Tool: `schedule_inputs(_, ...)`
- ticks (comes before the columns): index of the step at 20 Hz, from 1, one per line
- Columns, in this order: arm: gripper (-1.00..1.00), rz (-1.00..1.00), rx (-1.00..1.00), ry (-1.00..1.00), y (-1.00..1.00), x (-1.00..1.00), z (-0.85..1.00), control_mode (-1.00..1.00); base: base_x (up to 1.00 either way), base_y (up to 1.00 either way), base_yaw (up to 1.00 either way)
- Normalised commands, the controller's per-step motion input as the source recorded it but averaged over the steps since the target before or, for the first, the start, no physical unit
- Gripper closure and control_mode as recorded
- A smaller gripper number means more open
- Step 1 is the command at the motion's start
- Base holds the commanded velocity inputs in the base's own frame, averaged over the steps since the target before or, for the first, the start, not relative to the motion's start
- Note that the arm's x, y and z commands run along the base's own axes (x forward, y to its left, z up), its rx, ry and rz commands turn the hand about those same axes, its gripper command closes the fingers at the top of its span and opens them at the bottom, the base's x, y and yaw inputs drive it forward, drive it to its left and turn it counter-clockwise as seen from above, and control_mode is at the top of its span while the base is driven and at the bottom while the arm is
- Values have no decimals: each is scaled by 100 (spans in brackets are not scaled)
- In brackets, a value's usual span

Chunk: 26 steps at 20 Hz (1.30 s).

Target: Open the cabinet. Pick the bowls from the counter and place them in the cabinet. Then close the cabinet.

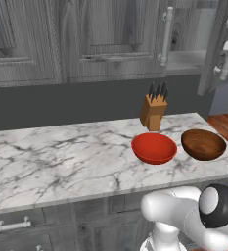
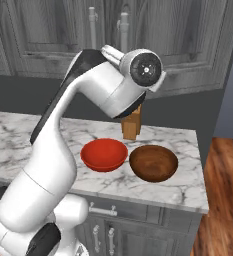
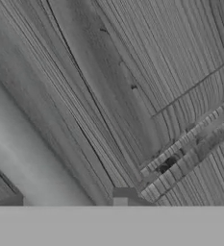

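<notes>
- Left base view: cabinet (image 1: pixel 110 39) hangs above the counter (image 1: pixel 61 157); at its right end a door (image 1: pixel 217 49) stands swung out, grey shelf (image 1: pixel 186 61) showing behind a closed door's silver bar handle (image 1: pixel 167 37). Knife block (image 1: pixel 153 112) is the landmark: red bowl (image 1: pixel 154 147) sits just in front of it, wooden bowl (image 1: pixel 203 144) in front and to its right, close to the red one but apart.
- Right base view: both bowls lie in front of the knife block (image 2: pixel 131 125), red bowl (image 2: pixel 104 154) left, wooden bowl (image 2: pixel 153 163) right, rims nearly meeting. Arm crosses the block, hiding its top.
- Hand view: blurred wood grain and raised moulding close up; fingers not distinguishable, so released or clenched I cannot tell.
- Handling, judged: both bowls rigid and light; the glossy red likely slippery, wood grippier. Pinch a rim wall.
</notes>
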Motion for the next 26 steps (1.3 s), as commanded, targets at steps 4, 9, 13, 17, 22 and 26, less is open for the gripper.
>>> schedule_inputs(4, 100, 0, 25, -15, -100, -88, -26, -100, 0, 0, 0)
schedule_inputs(9, 100, 0, 14, -13, -92, -77, -20, -100, 0, 0, 0)
schedule_inputs(13, -100, -10, 1, -10, -3, -96, 0, -100, 0, 0, 0)
schedule_inputs(17, -100, -22, 0, -10, 7, -100, 4, -100, 0, 0, 0)
schedule_inputs(22, -100, -34, -5, -12, 55, -100, 0, -100, 0, 0, 0)
schedule_inputs(26, -100, -40, -13, -13, 84, -100, 0, -100, 0, 0, 0)
